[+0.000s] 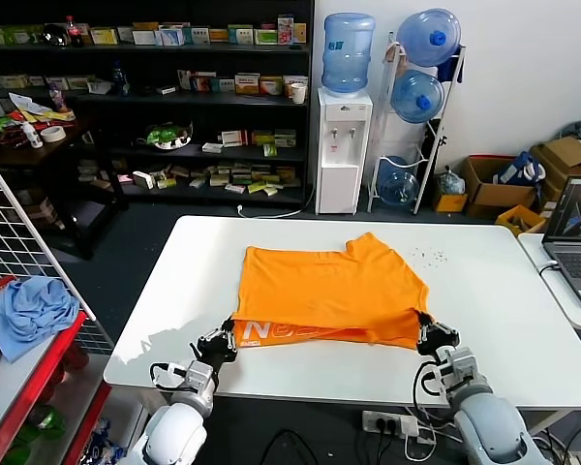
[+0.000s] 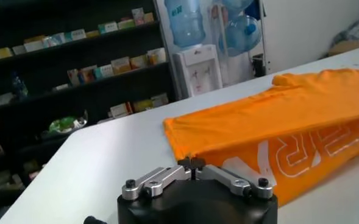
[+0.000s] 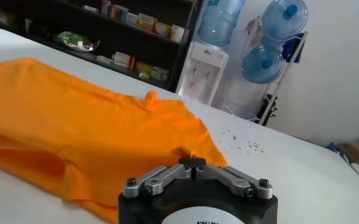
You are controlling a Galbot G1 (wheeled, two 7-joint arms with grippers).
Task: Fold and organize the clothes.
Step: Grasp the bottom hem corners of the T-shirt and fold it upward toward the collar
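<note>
An orange T-shirt (image 1: pixel 334 291) is spread on the white worktop (image 1: pixel 484 300), roughly at its middle, with the collar end turned toward the robot's right and a sleeve toward the water dispenser (image 1: pixel 342 150) that stands beyond the worktop's far edge. The near side of the T-shirt is lifted and turned back, so that white block lettering (image 1: pixel 271 331) is exposed along the edge farthest from the dispenser; the same lettering is seen in the left wrist view (image 2: pixel 301 152).

The left gripper (image 1: pixel 220 341) is placed at the near corner of the T-shirt on the robot's left, its fingers pressed together and pinching the fabric edge, as is shown close up (image 2: pixel 192 163). The right gripper (image 1: pixel 434 334) is set at the opposite near corner, likewise closed and pinching the edge, with the cloth gathered at its fingertips (image 3: pixel 192 162).

A few small dark specks (image 1: pixel 426 257) are scattered on the worktop between the T-shirt and the dispenser side, toward the robot's right. A laptop (image 1: pixel 579 232) is seen on a neighbouring surface further to that side. A light blue cloth (image 1: pixel 31 308) is left on a red shelf well apart from the worktop, on the robot's left.
</note>
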